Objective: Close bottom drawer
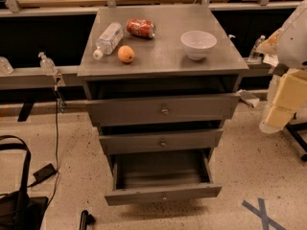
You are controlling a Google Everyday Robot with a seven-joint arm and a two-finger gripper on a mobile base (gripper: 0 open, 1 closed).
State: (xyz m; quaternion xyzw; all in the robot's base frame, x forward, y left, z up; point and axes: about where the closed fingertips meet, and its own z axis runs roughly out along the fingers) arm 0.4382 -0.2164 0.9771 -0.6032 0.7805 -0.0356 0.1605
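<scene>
The bottom drawer (163,193) is the lowest of three dark grey metal drawers in a grey cabinet. It is pulled far out, and its inside shows nothing in it. A small round knob (164,197) sits at the centre of its low front. The middle drawer (161,142) and the top drawer (163,110) are each pulled out a little. My gripper (284,102), pale yellow under a white arm, hangs at the right edge of the view. It is off to the right of the cabinet higher than the cabinet top and touches nothing.
On the cabinet top (163,56) lie a plastic bottle (108,39), a red can (140,28) and an orange (126,54), and a white bowl (198,43) stands there. A black bag (17,202) and cable lie on the floor at left. Blue tape (261,212) marks the floor at right.
</scene>
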